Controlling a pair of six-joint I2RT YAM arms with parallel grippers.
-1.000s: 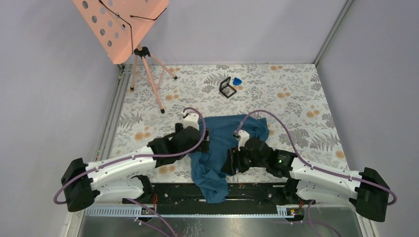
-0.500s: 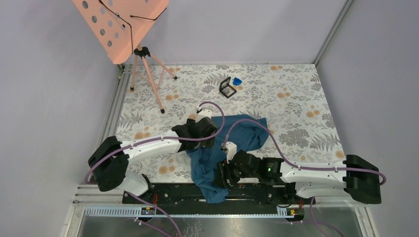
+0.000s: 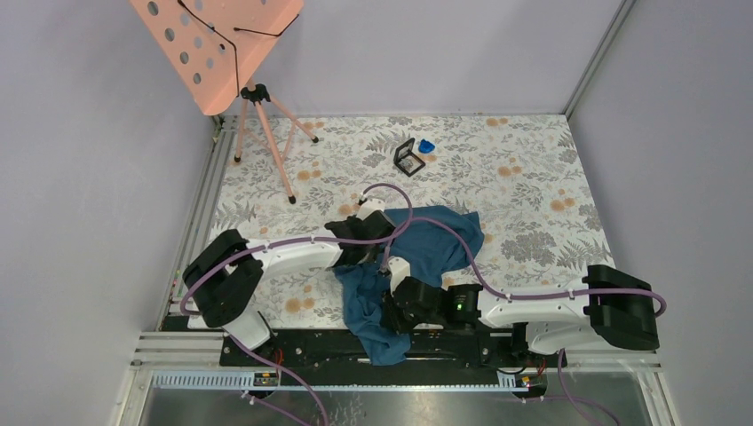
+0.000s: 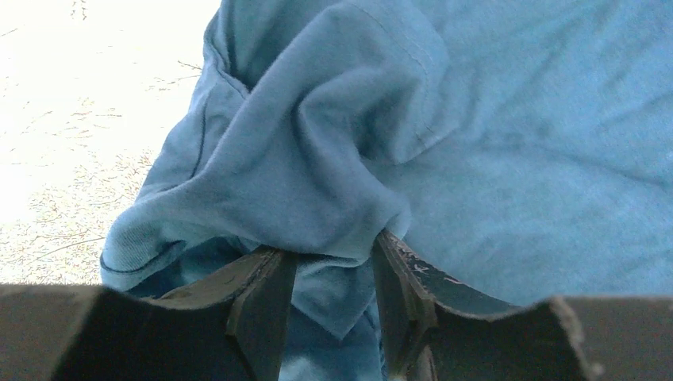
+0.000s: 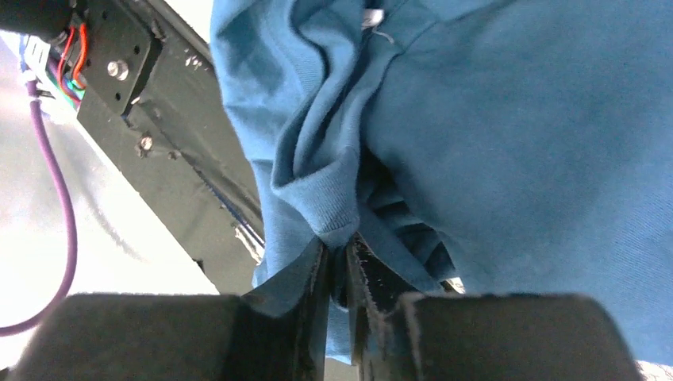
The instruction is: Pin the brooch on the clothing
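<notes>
Closing on a bunched fold of the teal T-shirt [image 4: 508, 159] between its jaws, the left claw [image 4: 333, 282]; the right claw [image 5: 337, 270] nips a hem fold.

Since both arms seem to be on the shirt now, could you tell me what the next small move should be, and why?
Probably draw both arms apart to spread the T-shirt: it lies bunched, the right gripper pinches a fold, and the left gripper has a fold between its fingers.

2 arms stretched inward, left gripper [image 4: 333, 274] closing and right gripper [image 5: 340, 266] clamped.
</notes>
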